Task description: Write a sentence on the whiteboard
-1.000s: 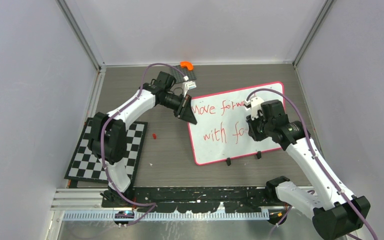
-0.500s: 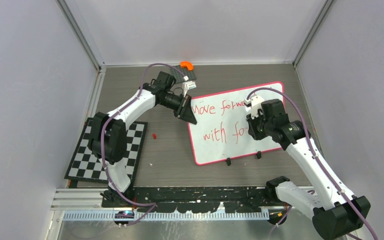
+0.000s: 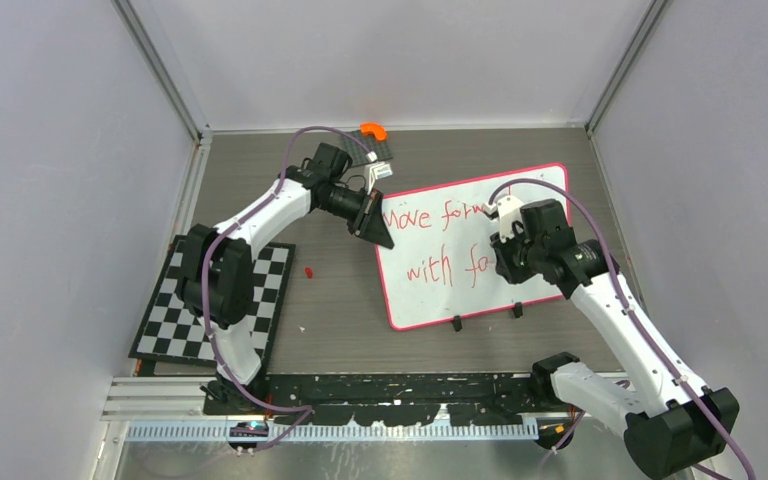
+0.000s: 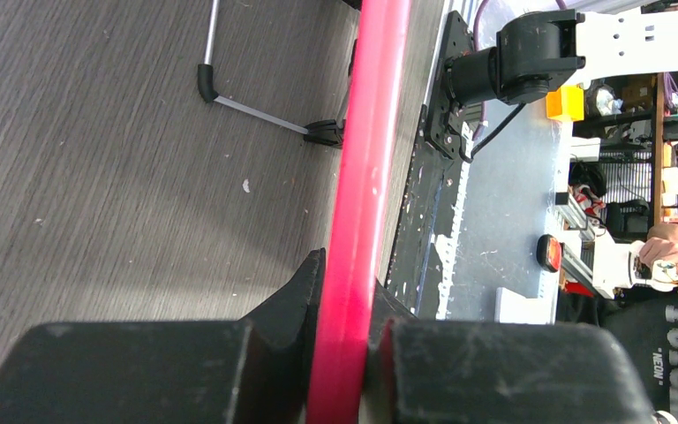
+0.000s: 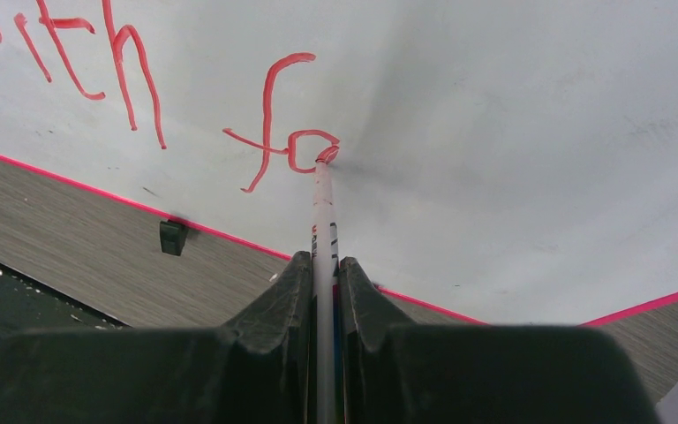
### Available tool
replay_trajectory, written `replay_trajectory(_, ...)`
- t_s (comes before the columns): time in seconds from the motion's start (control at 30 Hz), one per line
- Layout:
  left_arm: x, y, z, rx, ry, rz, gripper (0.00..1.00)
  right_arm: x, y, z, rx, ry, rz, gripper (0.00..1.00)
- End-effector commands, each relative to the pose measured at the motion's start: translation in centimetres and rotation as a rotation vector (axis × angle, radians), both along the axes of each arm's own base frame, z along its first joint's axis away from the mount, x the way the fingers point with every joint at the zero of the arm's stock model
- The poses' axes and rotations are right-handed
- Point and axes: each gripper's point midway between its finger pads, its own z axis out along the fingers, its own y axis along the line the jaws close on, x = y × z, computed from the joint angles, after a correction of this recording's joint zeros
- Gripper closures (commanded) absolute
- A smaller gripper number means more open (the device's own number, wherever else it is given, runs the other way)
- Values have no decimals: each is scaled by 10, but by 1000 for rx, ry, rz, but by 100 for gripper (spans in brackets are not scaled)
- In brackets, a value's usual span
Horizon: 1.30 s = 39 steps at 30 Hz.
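Whiteboard [image 3: 430,300] and pen are in contact, and we judge the writing to be a little past halfway. The board rests on a stand above the grey table [image 3: 340,300], right of centre and turned slightly askew, with its two black clips [image 3: 457,322] on the near edge and the checkerboard mat [image 3: 175,320] well apart to its left. The left gripper [image 4: 344,291] is closed tight on the pink-red rim at the board's far-left corner. The right gripper [image 5: 322,261] is closed on a thin white marker [image 5: 322,203], whose red tip touches the surface at the lower right of a round letter. To do this stroke well, we think the pressure should be light and even, the letters no taller than those already down, and the baseline level with "with". The left grip should be firm enough that the board cannot skate. There is ample bare white to the right for the remaining letters. The sentence [image 5: 269,146] is in red, loose but legible. From above, the upper line reads "Move forw" before the right arm hides it. The lower line reads "with", then an "f" and the round letter.
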Motion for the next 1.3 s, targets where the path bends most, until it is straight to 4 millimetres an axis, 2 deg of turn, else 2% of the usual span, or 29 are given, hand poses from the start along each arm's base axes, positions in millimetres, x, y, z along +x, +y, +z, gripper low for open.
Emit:
replay_trajectory(0.0,16,12,-30,137,-10,76,100,5,-4,-1,-29,-17,17,100)
replay_trajectory(0.37,16,12,-30,137,-9,76,100,-1,-12,0,-88,5,36,100)
replay_trajectory(0.77,15,10,-28,139,-11,69,100,-8,-2,30,-18,-35,71,100)
replay_trajectory(0.93,15,9,-28,139,-9,67,100,0,-8,33,-31,-64,15,100)
replay_trajectory(1.27,12,10,-29,140,-9,62,100,5,-3,35,36,-45,-2,100)
